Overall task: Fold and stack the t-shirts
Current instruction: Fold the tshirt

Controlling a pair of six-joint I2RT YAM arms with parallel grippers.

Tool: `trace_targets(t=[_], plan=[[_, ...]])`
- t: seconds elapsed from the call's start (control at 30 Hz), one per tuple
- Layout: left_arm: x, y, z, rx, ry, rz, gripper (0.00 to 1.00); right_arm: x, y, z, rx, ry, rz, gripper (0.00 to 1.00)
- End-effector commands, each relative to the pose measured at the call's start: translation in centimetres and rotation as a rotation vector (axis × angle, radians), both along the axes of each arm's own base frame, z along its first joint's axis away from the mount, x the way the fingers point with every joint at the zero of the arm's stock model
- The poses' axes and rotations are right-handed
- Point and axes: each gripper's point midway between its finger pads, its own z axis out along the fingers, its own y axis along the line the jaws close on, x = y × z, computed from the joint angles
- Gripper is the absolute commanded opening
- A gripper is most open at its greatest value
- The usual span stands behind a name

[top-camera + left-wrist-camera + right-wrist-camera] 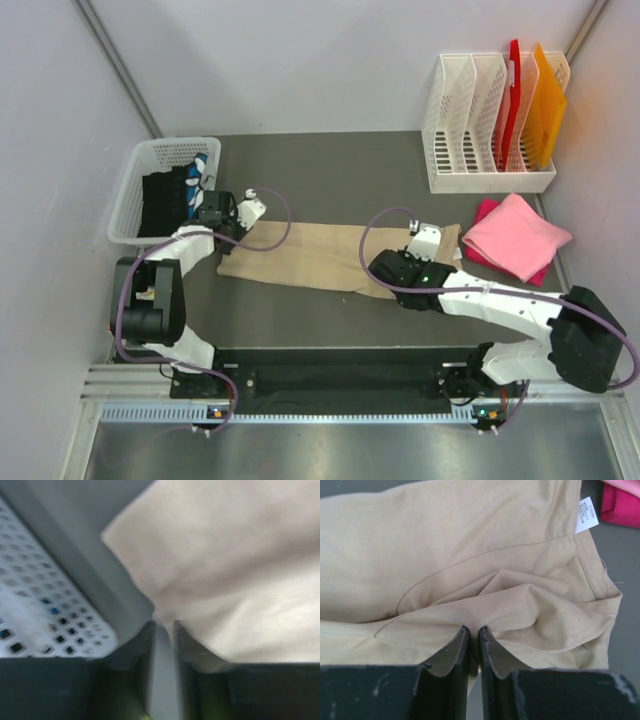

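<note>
The tan t-shirt lies mid-table as a long narrow band, its long axis running 9 to 3 o'clock and its labelled neck end toward 3. The right end effector pinches a fold there. The left end effector, at the 9 o'clock end, is barely parted, and I cannot tell whether it grips. This looks like mid-fold: next, bring one end over the other, then stack it with the pink t-shirt.

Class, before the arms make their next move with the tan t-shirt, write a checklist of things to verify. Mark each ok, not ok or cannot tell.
1. Grip of the right tool on the tan t-shirt: ok, shut on a fold.
2. Grip of the left tool on the shirt's other end: cannot tell; jaws slightly apart, cloth at their tips.
3. Shirt lying as a long strip on the table: ok.
4. The pink t-shirt folded, apart from the tan one: ok.
5. The white basket clear of the cloth: ok.
</note>
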Motion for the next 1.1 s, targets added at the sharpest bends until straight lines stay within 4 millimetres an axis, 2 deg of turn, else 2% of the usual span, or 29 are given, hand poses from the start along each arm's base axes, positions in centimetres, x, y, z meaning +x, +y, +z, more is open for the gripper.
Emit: trace_targets(t=[0.0, 0.03, 0.1, 0.13, 0.17, 0.23, 0.3, 0.33, 0.37, 0.4, 0.43, 0.5, 0.53, 0.57, 0.63, 0.67, 0.77, 0.8, 0.83, 0.9, 0.93, 0.97, 1.0, 1.03, 1.07], plan=[[3.5, 1.1, 3.3, 0.036, -0.162, 0.07, 0.61, 2.4, 2.4, 1.2, 0.028, 0.001, 0.049, 0.12], [3.7, 1.3, 4.1, 0.045, -0.191, 0.081, 0.8, 2.6, 2.5, 1.1, 0.029, 0.003, 0.05, 0.13], [3.2, 1.3, 4.4, 0.04, -0.199, 0.082, 0.85, 3.4, 2.7, 0.9, 0.031, 0.018, 0.056, 0.13], [3.0, 1.1, 5.4, 0.028, -0.228, 0.084, 0.88, 3.6, 2.8, 0.8, 0.032, 0.019, 0.057, 0.13], [2.4, 1.0, 5.2, 0.023, -0.221, 0.079, 0.93, 4.1, 2.3, 0.5, 0.02, 0.031, 0.046, 0.13], [1.5, 0.2, 6.2, 0.001, -0.244, 0.058, 0.94, 4.9, 2.5, 0.7, 0.036, 0.03, 0.047, 0.14], [-0.3, -1.5, 5.4, -0.017, -0.211, 0.005, 0.96, 5.9, 2.2, 0.5, 0.037, 0.04, 0.041, 0.14], [-0.9, -2.1, 6.0, -0.026, -0.228, -0.014, 0.96, 6.1, 2.1, 0.5, 0.039, 0.043, 0.039, 0.14], [-1.6, -2.9, 5.7, -0.035, -0.222, -0.041, 0.96, 6.5, 1.8, 0.1, 0.027, 0.055, 0.035, 0.14], [-2.9, -4.2, 4.5, -0.034, -0.195, -0.086, 0.96, 7.0, 1.8, 0.3, 0.028, 0.054, 0.033, 0.15], [-3.3, -4.7, 4.7, -0.04, -0.209, -0.106, 0.96, 7.3, 1.7, 0.4, 0.023, 0.055, 0.03, 0.22], [-4.3, -5.9, 3.5, -0.057, -0.19, -0.147, 0.96, 8.3, 1.3, 0.3, 0.012, 0.069, 0.019, 0.39], [-4.5, -6.0, 3.2, -0.058, -0.184, -0.148, 0.96, 8.6, 1.2, 0.2, 0.012, 0.072, 0.018, 0.46], [-4.7, -6.7, 2.8, -0.09, -0.168, -0.173, 0.96, 9.1, 0.8, 0.1, 0.002, 0.081, 0.01, 0.48], [-4.8, -6.8, 1.7, -0.09, -0.137, -0.175, 0.95, 10.0, 0.6, 0.6, 0.006, 0.076, 0.0, 0.54], [-4.8, -6.8, 1.2, -0.085, -0.128, -0.176, 0.95, 10.4, -0.1, 0.6, -0.005, 0.084, -0.014, 0.55], [-3.4, -6.1, 0.1, -0.032, -0.126, -0.144, 0.95, 11.4, 0.0, 2.1, -0.006, 0.067, -0.017, 0.56], [-3.0, -5.8, -1.0, -0.018, -0.097, -0.125, 0.94, 11.3, 0.0, 2.1, -0.008, 0.074, -0.015, 0.55], [-2.1, -5.8, -0.8, -0.008, -0.109, -0.115, 0.94, 11.0, 0.3, 2.5, 0.003, 0.067, -0.003, 0.55], [-1.4, -5.6, -1.7, 0.012, -0.091, -0.106, 0.93, 9.8, 0.3, 1.8, 0.006, 0.073, 0.01, 0.55], [-0.5, -5.8, -1.1, 0.011, -0.103, -0.102, 0.93, 9.2, 0.6, 2.5, 0.03, 0.05, 0.02, 0.55], [-0.3, -6.0, -1.2, 0.008, -0.091, -0.103, 0.93, 8.1, 0.1, 1.5, 0.023, 0.068, 0.02, 0.56], [0.0, -6.4, -0.9, -0.007, -0.088, -0.111, 0.93, 7.5, -0.1, 1.5, 0.033, 0.061, 0.022, 0.56], [0.0, -6.6, -0.5, -0.016, -0.072, -0.118, 0.92, 6.8, 0.2, 2.5, 0.076, 0.03, 0.036, 0.56], [0.1, -7.0, 0.0, -0.032, -0.073, -0.128, 0.92, 5.6, -0.3, 1.3, 0.072, 0.048, 0.045, 0.56]])
